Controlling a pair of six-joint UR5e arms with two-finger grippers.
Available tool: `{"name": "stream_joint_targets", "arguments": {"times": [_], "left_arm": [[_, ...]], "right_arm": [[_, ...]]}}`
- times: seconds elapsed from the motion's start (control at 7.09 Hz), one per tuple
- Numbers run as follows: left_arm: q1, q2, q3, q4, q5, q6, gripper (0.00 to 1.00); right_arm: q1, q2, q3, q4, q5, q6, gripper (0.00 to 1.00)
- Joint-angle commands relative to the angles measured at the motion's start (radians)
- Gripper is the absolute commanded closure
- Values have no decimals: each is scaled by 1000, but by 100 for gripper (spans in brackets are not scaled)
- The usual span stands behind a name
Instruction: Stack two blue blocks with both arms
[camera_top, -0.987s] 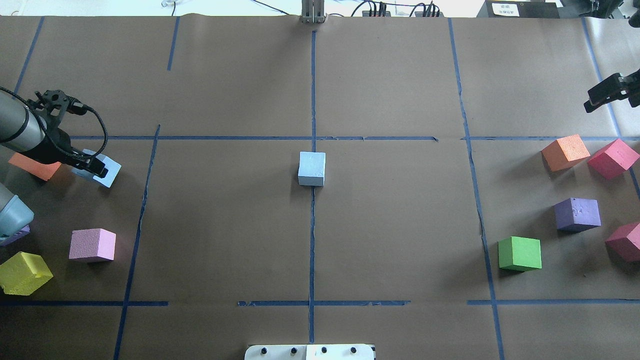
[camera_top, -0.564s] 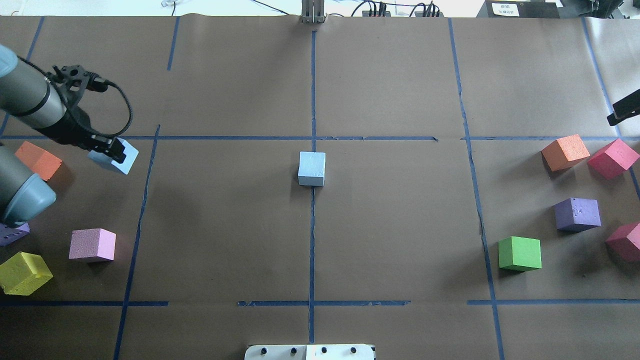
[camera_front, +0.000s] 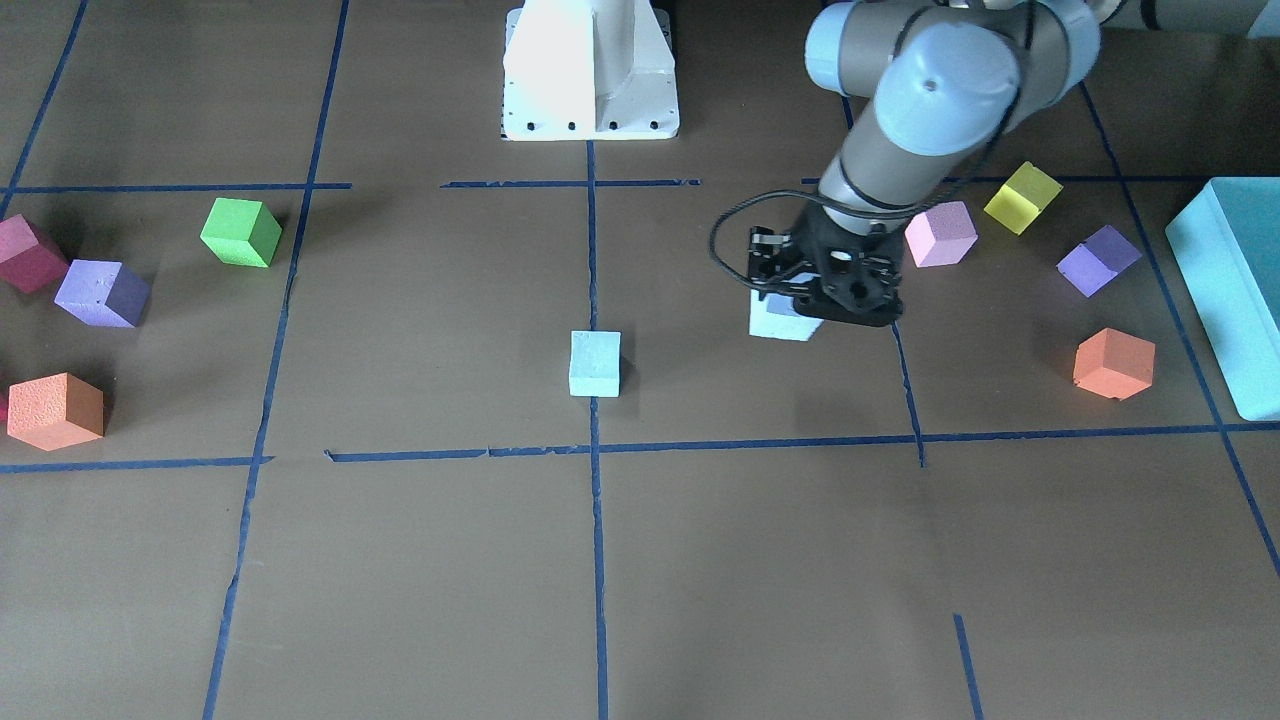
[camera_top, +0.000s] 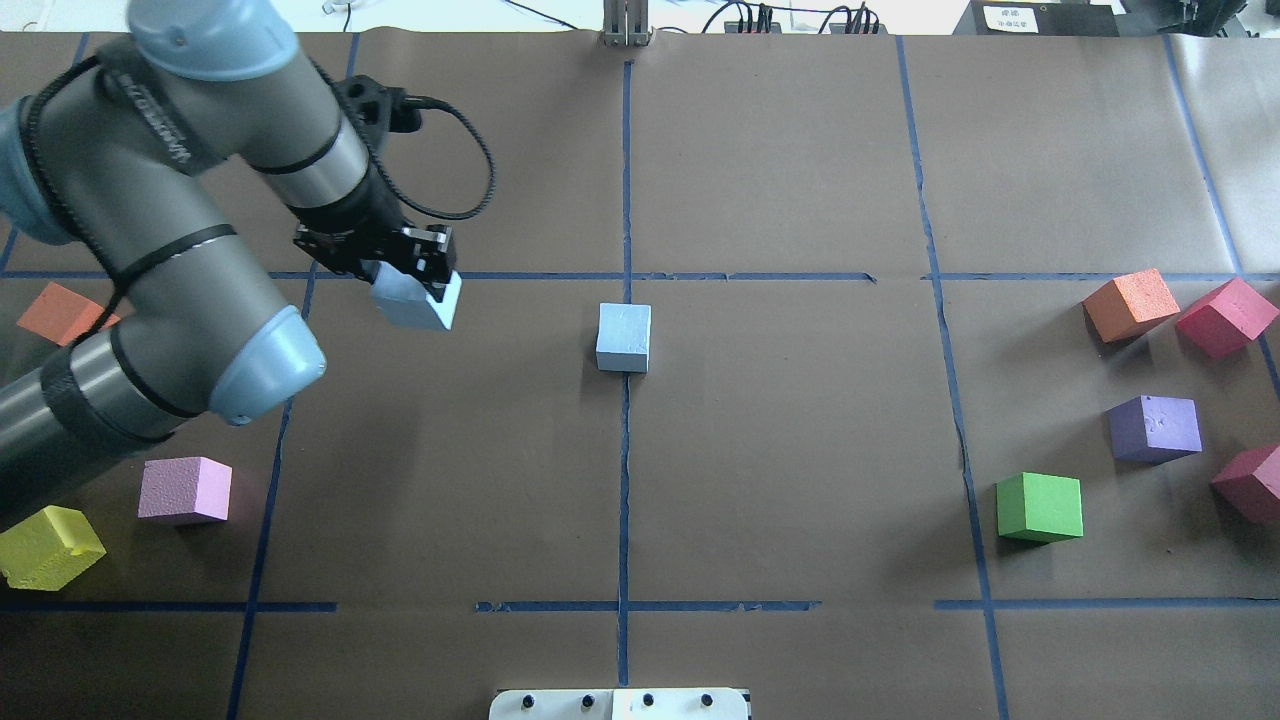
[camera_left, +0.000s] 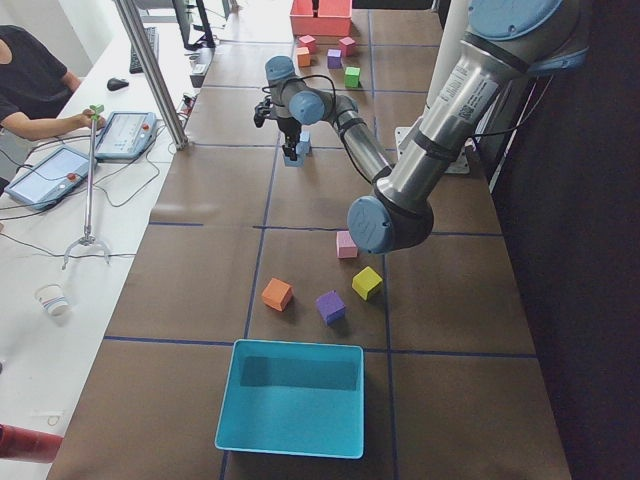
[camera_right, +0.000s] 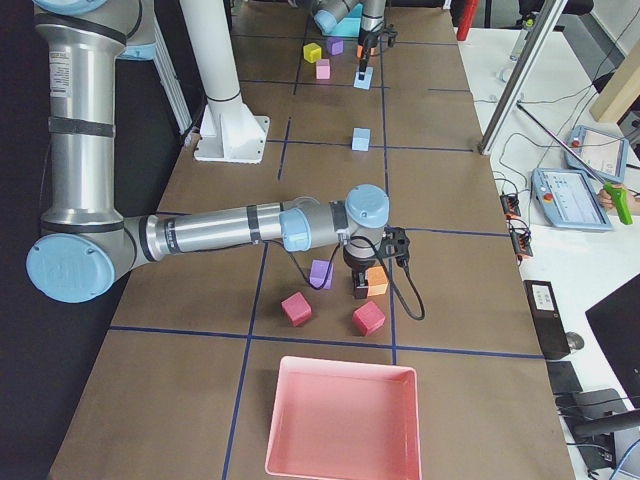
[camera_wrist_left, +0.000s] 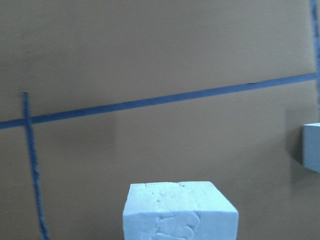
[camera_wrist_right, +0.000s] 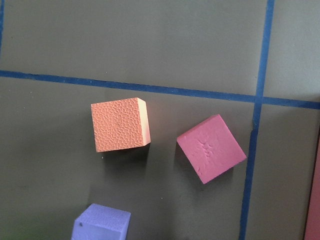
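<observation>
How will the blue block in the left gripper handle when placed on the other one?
Held blue block looks like grainy foam: probably light, slightly squashy. Flat faces should sit steady on the centre blue block, unlikely to roll.

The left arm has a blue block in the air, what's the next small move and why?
Probably shift the left gripper toward the robot's right until the held block is over the centre block. The held block hangs above the table, well short of it, and the centre block's top is bare.
</observation>
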Motion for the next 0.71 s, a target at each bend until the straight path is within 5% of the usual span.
{"name": "stream_joint_targets", "arguments": {"times": [0.0,0.56], "left_arm": [[129,-227,170,-5,97,-169,96],[163,-279,342,-152,136,-179,96]], "right_arm": [[77,-36,-30,0,61,-70,0],[82,-34,-25,4,55,-76,0]]}}
